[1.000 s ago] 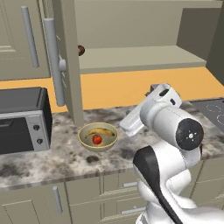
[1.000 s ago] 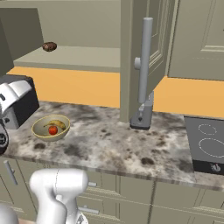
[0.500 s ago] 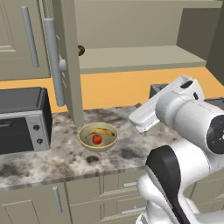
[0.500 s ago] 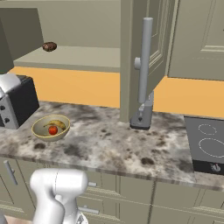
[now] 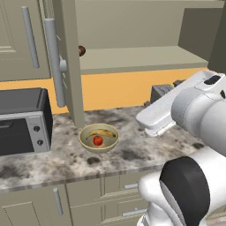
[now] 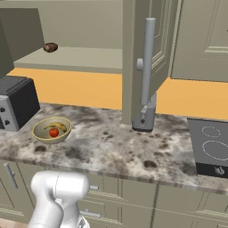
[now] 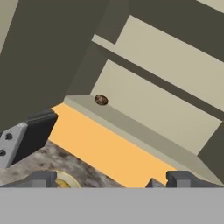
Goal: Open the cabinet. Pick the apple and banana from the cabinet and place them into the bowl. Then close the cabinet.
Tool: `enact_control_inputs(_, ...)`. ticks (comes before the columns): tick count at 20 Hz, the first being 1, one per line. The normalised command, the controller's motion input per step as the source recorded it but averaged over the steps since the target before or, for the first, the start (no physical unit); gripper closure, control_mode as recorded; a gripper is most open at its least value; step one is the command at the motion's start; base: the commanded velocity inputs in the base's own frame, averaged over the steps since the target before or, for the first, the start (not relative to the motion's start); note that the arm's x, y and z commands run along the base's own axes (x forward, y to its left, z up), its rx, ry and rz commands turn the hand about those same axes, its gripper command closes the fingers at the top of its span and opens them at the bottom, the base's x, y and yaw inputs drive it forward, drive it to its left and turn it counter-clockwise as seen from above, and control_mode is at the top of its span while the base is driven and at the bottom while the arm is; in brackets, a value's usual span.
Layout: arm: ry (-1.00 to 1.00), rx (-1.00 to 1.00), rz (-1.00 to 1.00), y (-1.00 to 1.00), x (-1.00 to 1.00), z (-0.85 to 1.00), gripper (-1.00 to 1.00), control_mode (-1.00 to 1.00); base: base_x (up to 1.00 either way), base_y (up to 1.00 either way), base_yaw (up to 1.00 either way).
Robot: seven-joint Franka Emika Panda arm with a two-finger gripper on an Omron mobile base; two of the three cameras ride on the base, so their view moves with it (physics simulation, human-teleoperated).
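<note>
On the speckled grey stone surface (image 5: 53, 161), the round shallow yellow-olive bowl (image 5: 99, 138) is sitting just right of the black toaster oven (image 5: 22, 119) and in front of the open left door. The tiny round red apple (image 5: 98, 140) and the small curved yellow banana (image 5: 99, 133) are both lying inside the bowl, the apple in front of the banana and close against it. The wide olive-beige wall cabinet (image 6: 89, 26) is standing with both panelled doors swung outward, their long grey bar handles (image 6: 147, 60) facing the room. A small dark brown round object (image 6: 50, 47) is resting on the cabinet's beige shelf. In the hand view, the pincer (image 7: 111, 178) is holding its two dark fingertips (image 7: 43, 178) spread wide apart, pinching nothing, and is pointing toward the open cabinet interior above the orange backsplash (image 7: 109, 151). A black cooktop (image 6: 213, 147) is lying at the right end of the surface.
</note>
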Motion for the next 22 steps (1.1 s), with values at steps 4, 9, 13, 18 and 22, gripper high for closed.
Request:
enact_control_inputs(4,-0.05,0.07,0.00,0.46,-0.11,0.00,-1.00,-1.00,0.00,0.00,0.00)
enact_control_inputs(9,-0.04,0.09,0.00,0.64,0.00,-0.08,-1.00,-1.00,0.00,0.00,0.00)
enact_control_inputs(13,-0.04,0.18,0.00,0.49,0.00,-0.23,-1.00,-1.00,0.00,0.00,0.00)
enact_control_inputs(18,-0.12,0.17,0.00,0.34,-0.02,-0.13,-1.00,-1.00,0.00,0.00,0.00)
enact_control_inputs(22,-0.26,0.16,-0.01,0.35,0.00,-0.09,-1.00,-1.00,0.00,0.00,0.00)
